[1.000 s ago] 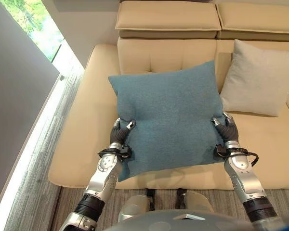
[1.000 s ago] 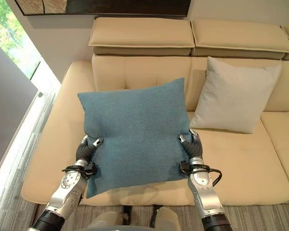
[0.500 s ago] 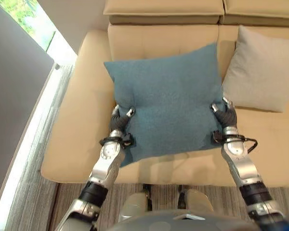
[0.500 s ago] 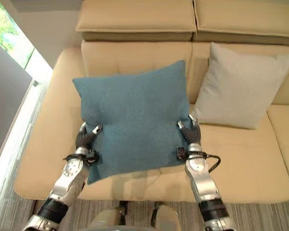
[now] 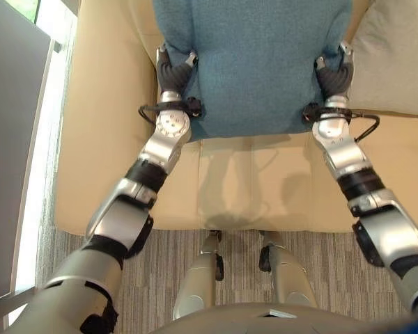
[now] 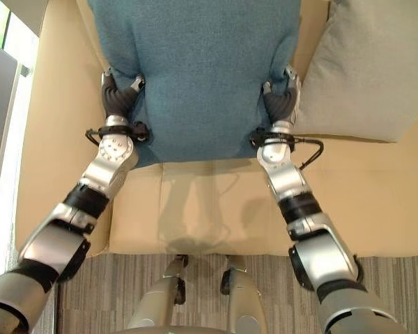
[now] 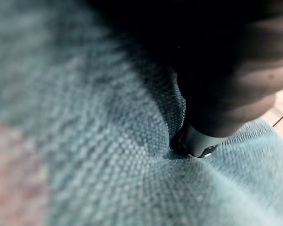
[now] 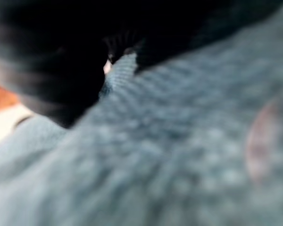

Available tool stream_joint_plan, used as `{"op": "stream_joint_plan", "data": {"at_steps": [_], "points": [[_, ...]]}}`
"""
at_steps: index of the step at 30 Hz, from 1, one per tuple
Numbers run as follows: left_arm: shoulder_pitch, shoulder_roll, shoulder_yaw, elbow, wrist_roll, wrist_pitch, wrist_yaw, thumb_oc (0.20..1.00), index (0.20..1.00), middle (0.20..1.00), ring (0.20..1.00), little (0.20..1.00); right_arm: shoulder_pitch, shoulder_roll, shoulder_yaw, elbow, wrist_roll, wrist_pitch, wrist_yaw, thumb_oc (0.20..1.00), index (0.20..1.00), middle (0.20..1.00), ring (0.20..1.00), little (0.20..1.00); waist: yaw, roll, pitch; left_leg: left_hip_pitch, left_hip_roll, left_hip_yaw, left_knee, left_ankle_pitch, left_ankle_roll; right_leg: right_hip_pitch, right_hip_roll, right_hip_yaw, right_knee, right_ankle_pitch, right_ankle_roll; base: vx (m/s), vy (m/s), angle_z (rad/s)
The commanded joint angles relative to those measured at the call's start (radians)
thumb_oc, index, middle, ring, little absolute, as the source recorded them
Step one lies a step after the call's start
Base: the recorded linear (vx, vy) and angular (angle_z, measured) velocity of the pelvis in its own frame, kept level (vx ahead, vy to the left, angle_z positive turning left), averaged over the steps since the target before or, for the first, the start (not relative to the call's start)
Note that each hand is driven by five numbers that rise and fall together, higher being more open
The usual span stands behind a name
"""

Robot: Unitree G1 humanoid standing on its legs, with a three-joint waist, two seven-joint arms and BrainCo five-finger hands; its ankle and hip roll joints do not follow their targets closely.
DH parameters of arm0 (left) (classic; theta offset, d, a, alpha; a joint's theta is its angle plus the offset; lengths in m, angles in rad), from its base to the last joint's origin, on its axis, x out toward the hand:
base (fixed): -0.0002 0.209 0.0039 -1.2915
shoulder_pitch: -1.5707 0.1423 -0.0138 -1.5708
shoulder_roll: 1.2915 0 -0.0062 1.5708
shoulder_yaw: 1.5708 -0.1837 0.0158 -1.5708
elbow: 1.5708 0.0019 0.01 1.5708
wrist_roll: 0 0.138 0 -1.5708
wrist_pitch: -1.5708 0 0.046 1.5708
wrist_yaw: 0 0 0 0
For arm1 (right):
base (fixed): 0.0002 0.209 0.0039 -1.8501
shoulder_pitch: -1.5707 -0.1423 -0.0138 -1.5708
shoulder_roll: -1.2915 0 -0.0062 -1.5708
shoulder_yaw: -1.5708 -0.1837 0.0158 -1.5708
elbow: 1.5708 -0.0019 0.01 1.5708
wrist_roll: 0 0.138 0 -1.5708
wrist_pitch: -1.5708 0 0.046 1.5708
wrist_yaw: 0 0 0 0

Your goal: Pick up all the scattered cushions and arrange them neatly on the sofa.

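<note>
Above the beige sofa (image 5: 97,139), my left hand (image 5: 173,73) and right hand (image 5: 332,75) pinch the blue cushion's (image 5: 254,62) opposite side edges, beside a grey cushion (image 6: 376,69).

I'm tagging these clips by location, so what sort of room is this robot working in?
Most likely a home living room or lounge: a tan upholstered sofa, a teal cushion held over its seat with a beige cushion beside it, grey carpet in front, and a window along the robot's left.
</note>
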Motion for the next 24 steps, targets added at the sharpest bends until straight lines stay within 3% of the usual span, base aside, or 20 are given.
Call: {"op": "stream_joint_plan", "data": {"at_steps": [1,6,10,11,12,13,14,15,16,24], "points": [[-0.159,-0.016,-0.097,-0.004,0.091,-0.091,-0.002,0.2,0.2,0.2,0.2,0.2,-0.181,0.043,0.078,-0.027,-0.093,-0.094,-0.03,0.2,0.2,0.2,0.2,0.2,0.016,-0.043,-0.064,-0.001,-0.014,0.007,0.004,-0.049,-0.077,-0.004,-0.042,0.034,0.007,-0.048,0.161,0.04,-0.026,0.02],[-0.33,0.013,-0.158,0.229,0.08,-0.049,-0.035,0.2,0.2,0.2,0.2,0.2,-0.347,-0.006,0.15,0.14,-0.069,-0.07,-0.041,0.2,0.2,0.2,0.2,0.2,0.019,-0.053,-0.059,-0.082,-0.007,-0.001,0.004,-0.026,-0.085,-0.086,-0.041,0.043,0.007,-0.03,0.174,0.01,-0.013,0.01],[-0.419,0.031,-0.183,0.364,0.063,-0.025,-0.068,0.2,0.2,0.2,0.2,0.2,-0.418,0.006,0.198,0.261,-0.019,-0.055,-0.011,0.2,0.2,0.2,0.2,0.2,0.018,-0.049,-0.055,-0.145,-0.009,-0.002,0.004,-0.01,-0.09,-0.154,-0.039,0.05,0.007,-0.018,0.181,-0.02,0.007,0.0],[-0.42,0.031,-0.184,0.365,0.062,-0.025,-0.069,0.31,0.31,0.31,0.31,0.31,-0.419,0.006,0.198,0.262,-0.018,-0.055,-0.011,0.2,0.2,0.2,0.2,0.2,0.018,-0.049,-0.056,-0.147,-0.009,-0.002,0.004,-0.01,-0.09,-0.156,-0.039,0.05,0.007,-0.018,0.181,-0.04,0.023,-0.02],[-0.449,0.036,-0.192,0.412,0.063,-0.015,-0.078,0.89,0.89,0.89,0.89,0.89,-0.434,0.021,0.214,0.302,-0.004,-0.049,-0.005,0.2,0.2,0.2,0.2,0.2,0.016,-0.049,-0.058,-0.168,-0.01,0.0,0.004,-0.004,-0.091,-0.179,-0.038,0.054,0.007,-0.013,0.183,-0.03,0.022,-0.01],[-0.48,0.039,-0.2,0.458,0.048,-0.006,-0.098,1.0,1.0,1.0,1.0,1.0,-0.456,0.036,0.229,0.349,0.012,-0.043,0.014,0.2,0.2,0.2,0.2,0.2,0.015,-0.047,-0.061,-0.189,-0.012,0.001,0.004,0.002,-0.093,-0.206,-0.038,0.056,0.007,-0.006,0.185,-0.04,0.034,-0.02],[-0.495,0.045,-0.207,0.474,0.044,-0.001,-0.109,1.0,1.0,1.0,1.0,1.0,-0.467,0.041,0.243,0.378,0.027,-0.04,0.028,0.335,0.335,0.335,0.335,0.335,0.014,-0.046,-0.063,-0.202,-0.013,0.002,0.004,0.005,-0.093,-0.22,-0.037,0.057,0.007,-0.003,0.186,-0.04,0.033,-0.03],[-0.517,0.059,-0.225,0.485,0.034,0.004,-0.127,1.0,1.0,1.0,1.0,1.0,-0.483,0.047,0.268,0.407,0.06,-0.035,0.061,0.84,0.84,0.84,0.84,0.84,0.016,-0.045,-0.063,-0.221,-0.012,0.0,0.004,0.01,-0.093,-0.24,-0.039,0.06,0.007,0.002,0.189,-0.02,0.03,-0.04],[-0.524,0.064,-0.228,0.485,0.031,0.005,-0.13,1.0,1.0,1.0,1.0,1.0,-0.489,0.045,0.279,0.413,0.063,-0.031,0.07,1.0,1.0,1.0,1.0,1.0,0.017,-0.044,-0.064,-0.229,-0.013,0.0,0.004,0.012,-0.093,-0.247,-0.039,0.059,0.007,0.003,0.189,-0.01,0.026,-0.03],[-0.465,0.069,-0.206,0.472,0.033,0.013,-0.149,1.0,1.0,1.0,1.0,1.0,-0.451,0.037,0.309,0.411,0.081,-0.027,0.116,1.0,1.0,1.0,1.0,1.0,0.016,-0.043,-0.075,-0.254,-0.018,-0.005,0.004,0.022,-0.096,-0.276,-0.042,0.062,0.007,0.011,0.191,0.0,0.0,0.0]]}}
